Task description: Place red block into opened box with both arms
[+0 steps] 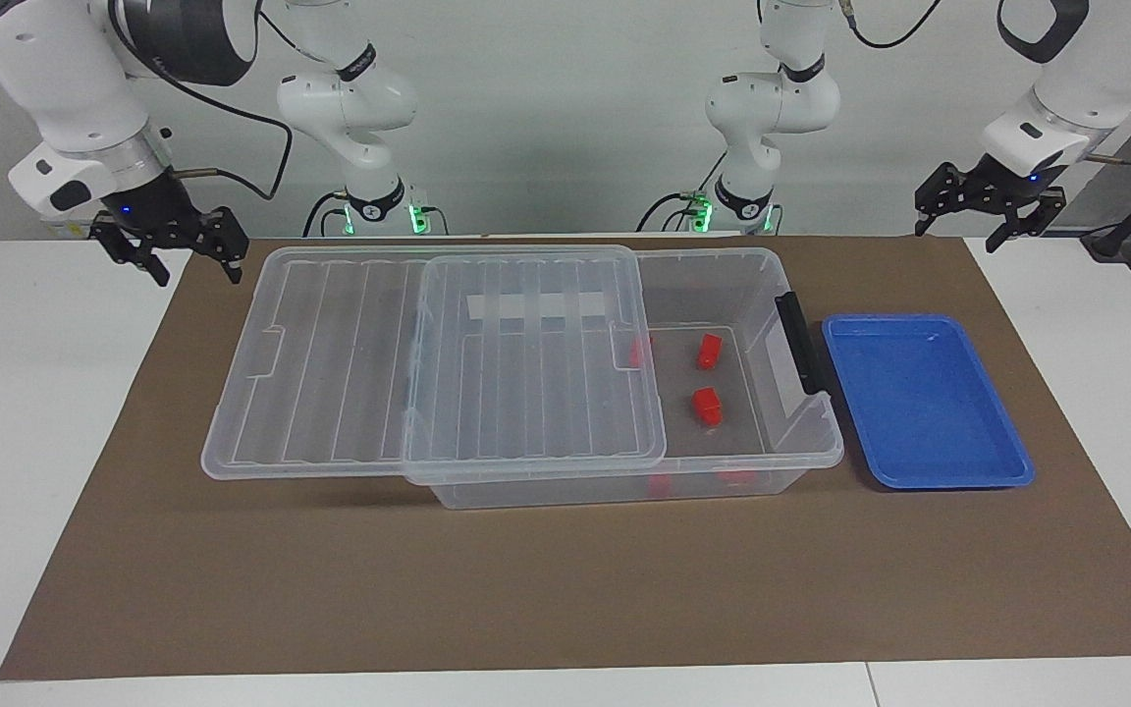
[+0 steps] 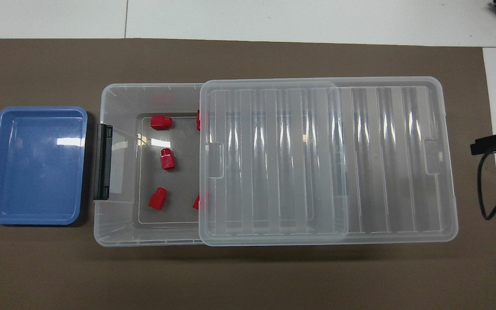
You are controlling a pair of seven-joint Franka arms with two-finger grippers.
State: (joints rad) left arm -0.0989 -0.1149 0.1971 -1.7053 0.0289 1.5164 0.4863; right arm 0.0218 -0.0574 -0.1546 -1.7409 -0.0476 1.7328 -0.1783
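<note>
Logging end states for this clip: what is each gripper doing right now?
Left gripper: open, holding nothing, raised beside the blue tray.
Right gripper: open, holding nothing, raised by the lid.

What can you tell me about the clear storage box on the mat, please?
The box is a large bin of clear plastic that sits flat on the brown mat, beside the blue tray. A black handle spans its end toward the left arm. Its ribbed clear lid lies on the rim, slid toward the right arm's end, so that the handle end is open. Three red blocks lie uncovered on its floor; more red shows at the lid's edge. No end effector touches it.
</note>
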